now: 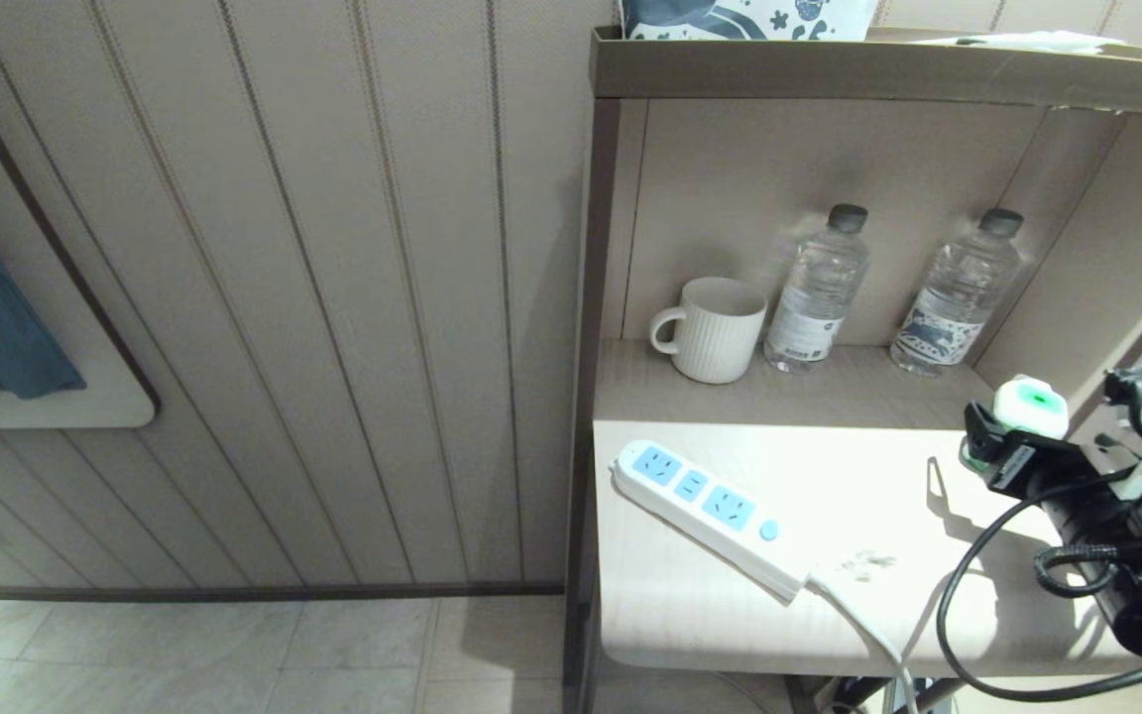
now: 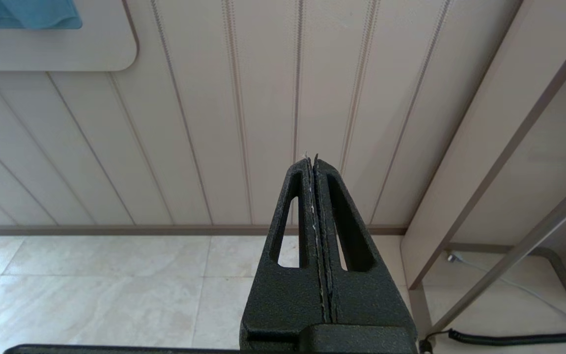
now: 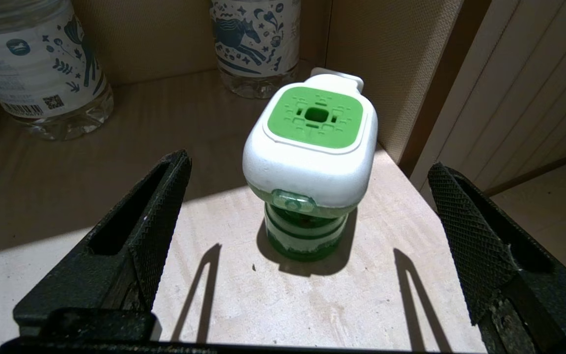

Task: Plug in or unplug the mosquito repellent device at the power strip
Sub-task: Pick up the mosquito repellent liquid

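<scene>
The mosquito repellent device (image 3: 312, 147), a white body with a green cap over a green bottle, stands upright at the right end of the pale table (image 1: 690, 615); it is unplugged. My right gripper (image 3: 310, 167) is open wide, a finger on each side of the device (image 1: 1027, 407), touching nothing. The power strip (image 1: 700, 501) lies slantwise on the table's left part, its three light-blue sockets empty. In the head view my right gripper (image 1: 1047, 436) reaches in from the right edge. My left gripper (image 2: 315, 160) is shut on nothing, parked low and facing the panelled wall.
A white ribbed mug (image 1: 715, 327) and two clear water bottles (image 1: 819, 288) (image 1: 963, 293) stand in the alcove behind the table. The strip's white cord (image 1: 858, 615) drops over the front edge. A black cable (image 1: 968, 595) loops off my right arm.
</scene>
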Motion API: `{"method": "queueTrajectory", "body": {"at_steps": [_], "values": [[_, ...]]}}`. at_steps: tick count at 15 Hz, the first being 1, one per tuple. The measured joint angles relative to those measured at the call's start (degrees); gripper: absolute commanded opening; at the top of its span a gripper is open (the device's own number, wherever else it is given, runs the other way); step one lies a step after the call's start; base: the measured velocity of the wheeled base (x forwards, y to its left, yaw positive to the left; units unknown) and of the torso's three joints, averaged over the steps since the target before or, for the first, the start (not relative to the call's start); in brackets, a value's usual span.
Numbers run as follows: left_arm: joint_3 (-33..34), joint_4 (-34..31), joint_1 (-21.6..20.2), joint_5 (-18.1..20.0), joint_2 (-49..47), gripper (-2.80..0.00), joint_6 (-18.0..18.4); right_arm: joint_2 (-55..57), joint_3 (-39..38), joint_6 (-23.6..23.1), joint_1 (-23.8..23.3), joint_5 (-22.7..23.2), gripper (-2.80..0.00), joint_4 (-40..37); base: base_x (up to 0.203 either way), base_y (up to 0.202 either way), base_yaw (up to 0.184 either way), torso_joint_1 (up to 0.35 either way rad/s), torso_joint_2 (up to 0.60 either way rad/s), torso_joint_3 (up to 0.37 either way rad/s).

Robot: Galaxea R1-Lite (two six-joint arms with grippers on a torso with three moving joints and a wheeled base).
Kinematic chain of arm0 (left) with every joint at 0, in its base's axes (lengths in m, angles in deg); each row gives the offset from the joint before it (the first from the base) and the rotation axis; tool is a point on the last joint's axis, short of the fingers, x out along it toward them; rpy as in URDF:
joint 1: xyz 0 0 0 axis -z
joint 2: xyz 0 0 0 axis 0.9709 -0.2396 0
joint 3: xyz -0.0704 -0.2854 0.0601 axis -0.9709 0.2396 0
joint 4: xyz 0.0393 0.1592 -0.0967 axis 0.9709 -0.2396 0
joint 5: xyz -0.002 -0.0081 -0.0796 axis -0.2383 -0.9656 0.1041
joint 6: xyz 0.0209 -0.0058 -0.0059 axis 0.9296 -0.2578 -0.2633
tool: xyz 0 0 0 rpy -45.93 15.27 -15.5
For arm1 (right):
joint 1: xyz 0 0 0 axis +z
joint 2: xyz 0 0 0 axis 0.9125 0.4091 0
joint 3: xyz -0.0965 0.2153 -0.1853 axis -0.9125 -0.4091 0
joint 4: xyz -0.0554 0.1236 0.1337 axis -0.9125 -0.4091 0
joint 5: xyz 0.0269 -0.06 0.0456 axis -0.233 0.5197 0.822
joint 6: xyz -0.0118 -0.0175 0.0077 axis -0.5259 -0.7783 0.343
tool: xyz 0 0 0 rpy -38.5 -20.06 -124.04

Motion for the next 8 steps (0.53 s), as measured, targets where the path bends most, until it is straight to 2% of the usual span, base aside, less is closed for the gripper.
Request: {"method": "queueTrajectory", "body": {"at_steps": [8], "values": [[0.0,0.0,0.0,0.0,0.0,-2.80,0.0,2.3,3.1,-1.3,0.0,0.0,0.00,0.0,0.000,0.000,0.000,0.000,0.00,0.000]]}}
